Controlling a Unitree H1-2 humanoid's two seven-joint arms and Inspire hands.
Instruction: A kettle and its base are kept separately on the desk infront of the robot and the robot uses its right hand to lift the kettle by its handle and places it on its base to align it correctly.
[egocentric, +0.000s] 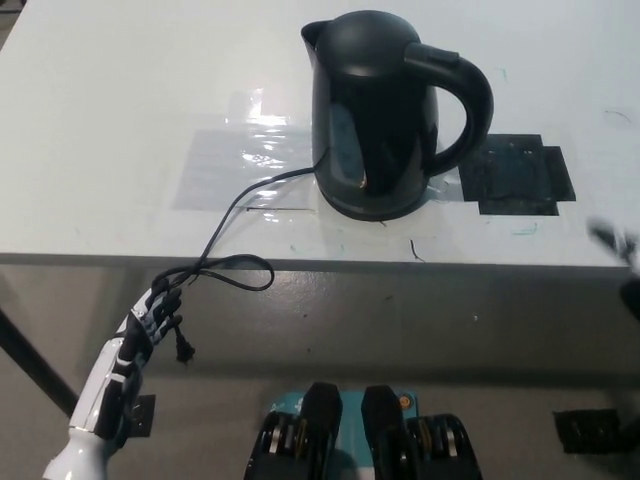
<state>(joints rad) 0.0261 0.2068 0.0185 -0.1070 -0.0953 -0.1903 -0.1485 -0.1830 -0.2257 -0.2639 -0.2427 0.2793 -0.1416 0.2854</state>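
The black kettle (385, 110) stands upright on its round base (372, 210) in the middle of the white desk (100, 100), spout to the far left and handle (468, 100) to the right. Nothing touches the kettle. Only a blurred black sliver of my right hand (618, 250) shows at the right edge, level with the desk's front edge in the picture and well away from the handle. My white left hand (150, 320) hangs low at the lower left, under the desk edge, holding nothing.
The base's black cord (235, 205) runs left over a patch of clear tape (235, 160), loops off the desk's front edge, and its plug (182, 350) dangles beside my left hand. A black tape patch (520, 175) lies right of the kettle.
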